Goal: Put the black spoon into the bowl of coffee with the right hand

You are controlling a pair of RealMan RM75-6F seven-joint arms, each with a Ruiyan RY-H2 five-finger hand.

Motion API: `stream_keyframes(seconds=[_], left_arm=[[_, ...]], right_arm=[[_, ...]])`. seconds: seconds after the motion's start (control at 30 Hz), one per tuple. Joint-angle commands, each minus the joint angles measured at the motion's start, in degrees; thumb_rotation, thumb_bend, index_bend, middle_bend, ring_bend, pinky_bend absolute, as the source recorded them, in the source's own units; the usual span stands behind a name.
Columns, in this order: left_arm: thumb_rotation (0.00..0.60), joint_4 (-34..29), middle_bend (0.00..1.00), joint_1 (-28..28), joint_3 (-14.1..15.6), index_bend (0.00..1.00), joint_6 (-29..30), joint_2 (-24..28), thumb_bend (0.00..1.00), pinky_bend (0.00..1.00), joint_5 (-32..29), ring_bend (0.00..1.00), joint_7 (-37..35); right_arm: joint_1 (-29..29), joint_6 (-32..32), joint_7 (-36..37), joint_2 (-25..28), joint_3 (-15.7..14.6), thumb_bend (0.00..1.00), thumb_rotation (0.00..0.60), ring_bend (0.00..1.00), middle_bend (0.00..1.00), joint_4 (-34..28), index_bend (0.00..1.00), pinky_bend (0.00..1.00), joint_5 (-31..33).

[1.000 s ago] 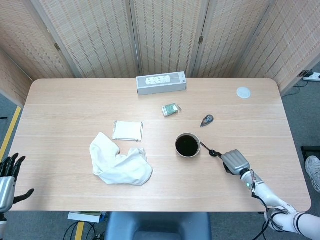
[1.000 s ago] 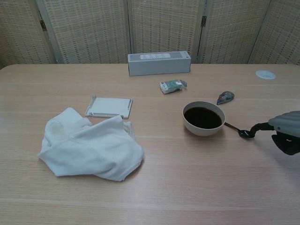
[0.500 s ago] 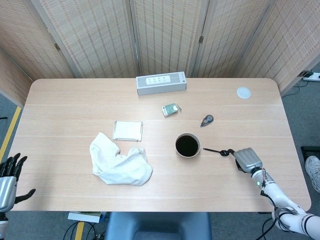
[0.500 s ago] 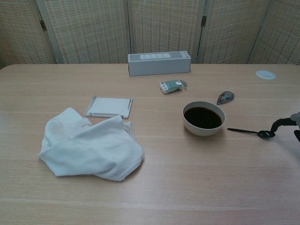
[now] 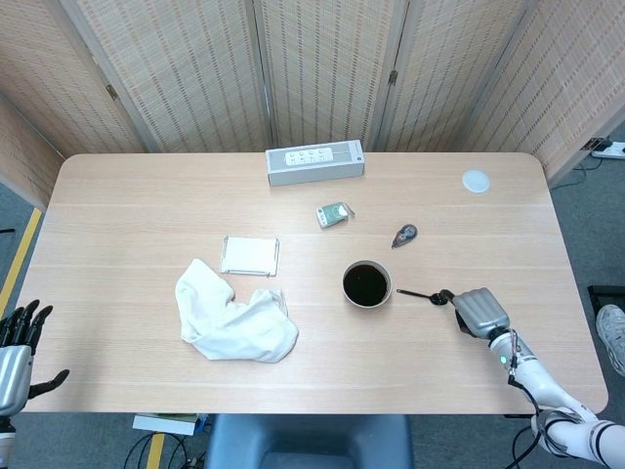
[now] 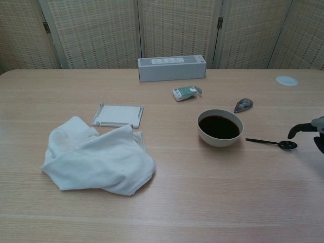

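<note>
Right hand: the right hand (image 5: pixel 480 312) is hovering low over the table (image 5: pixel 146 195) at its near right side, holding nothing; a dark fingertip (image 6: pixel 298 128) is curling just above the spoon's bowl end without clearly touching it, and how wide the other fingers are spread cannot be told.
Black spoon: the black spoon (image 6: pixel 271 143) is lying flat on the table just in front of that hand, its bowl end nearest the fingers and its handle pointing away toward the coffee.
Bowl of coffee: the bowl of coffee (image 5: pixel 367 284) is sitting just past the handle tip, apart from it.
Correction tape: the small tape dispenser (image 5: pixel 404 234) is lying beyond the bowl.
Far items: the green packet (image 5: pixel 333 214), the white box (image 5: pixel 315 163), the flat white tray (image 5: pixel 250 255) and the crumpled white cloth (image 5: pixel 234 316) are lying well away.
Left hand: the left hand (image 5: pixel 18 347) is hanging off the table's near left edge, fingers apart, holding nothing.
</note>
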Motion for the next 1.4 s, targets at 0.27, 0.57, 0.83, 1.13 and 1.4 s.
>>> stream_keyframes(seconds=[0.27,0.57,0.83,1.13,1.4], left_arm=[[0.6,-0.02,0.06,0.29,0.05,0.12,0.34,0.17,0.15,0.14,0.08,0.07,-0.18],[0.6,0.15,0.06,0.43,0.1,0.12,0.36,0.04,0.15,0.14,0.09,0.07,-0.21],[0.6,0.27,0.06,0.38,0.08,0.12,0.19,-0.14,0.15,0.14,0.09,0.07,-0.24],[0.6,0.26,0.06,0.43,0.01,0.12,0.27,-0.24,0.15,0.14,0.03,0.07,-0.04],[0.6,-0.21,0.06,0.36,0.0,0.12,0.29,-0.04,0.15,0.14,0.3,0.07,-0.15]], right_arm=[[-0.68,-0.91,-0.19,-0.54,-0.79,0.89,0.6,1.0,1.0,1.09,0.23,1.0,0.3],[-0.59,-1.94,-0.33,-1.05,-0.48,0.89,0.6,1.0,1.0,2.49,0.23,1.0,1.07],[-0.61,-1.83,-0.05,-1.43,-0.09,0.89,0.6,1.0,1.0,3.35,0.23,1.0,1.1],[-1.62,2.27,3.13,-0.43,0.08,0.86,0.6,1.0,1.0,1.11,0.23,1.0,-2.02],[-3.3,12.18,7.03,0.5,1.07,0.41,0.6,0.99,0.91,-2.91,0.25,1.0,-7.85]])
